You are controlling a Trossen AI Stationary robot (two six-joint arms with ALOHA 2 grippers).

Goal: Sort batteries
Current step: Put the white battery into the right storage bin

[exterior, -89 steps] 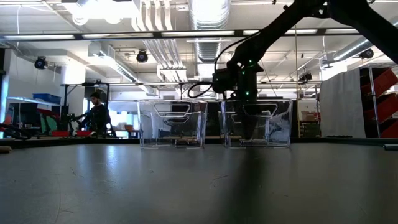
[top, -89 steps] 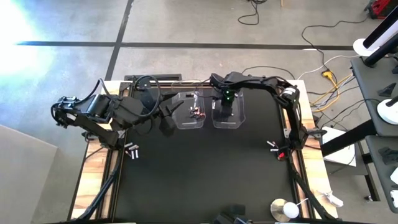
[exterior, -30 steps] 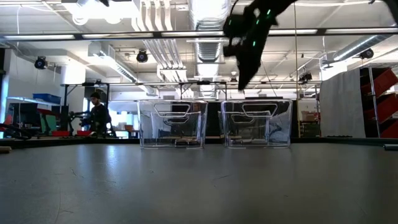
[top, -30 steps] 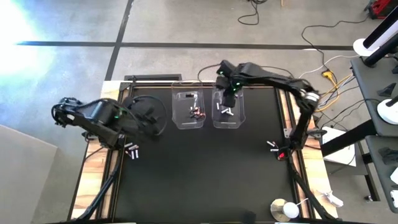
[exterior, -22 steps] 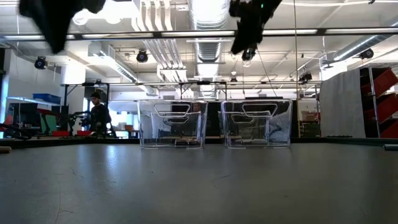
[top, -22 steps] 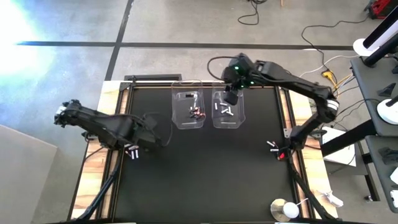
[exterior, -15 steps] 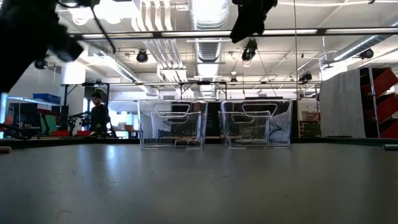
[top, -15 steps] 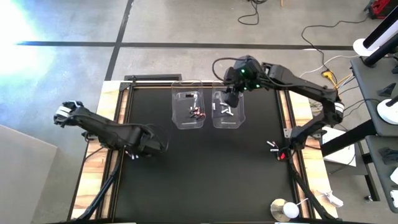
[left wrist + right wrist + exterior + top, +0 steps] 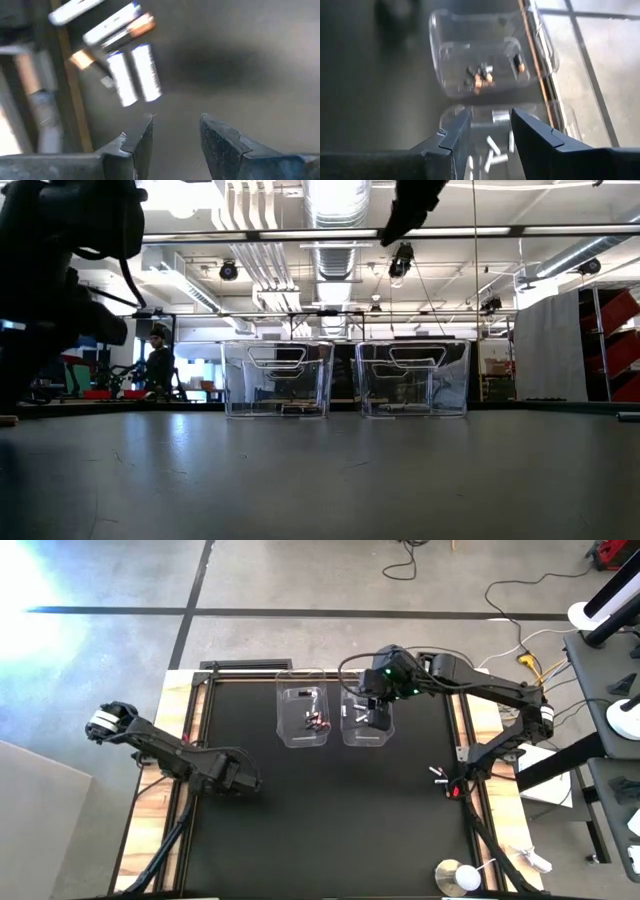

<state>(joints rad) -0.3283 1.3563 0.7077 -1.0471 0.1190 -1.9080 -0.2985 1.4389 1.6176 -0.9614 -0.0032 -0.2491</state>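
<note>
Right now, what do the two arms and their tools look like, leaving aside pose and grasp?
Both arms are dark, jointed and slender, with black cables looping along them. The left arm has a pale band at its outer joint. The right arm shows a small green light near its wrist. Each tool, left tool and right tool, has two dark, angular, wedge-like fingers.

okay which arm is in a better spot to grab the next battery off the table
Probably the left. Its gripper hangs with jaws open just short of the loose batteries at the table's left edge. The right gripper is empty above the tub of white batteries, away from its own pile.
</note>
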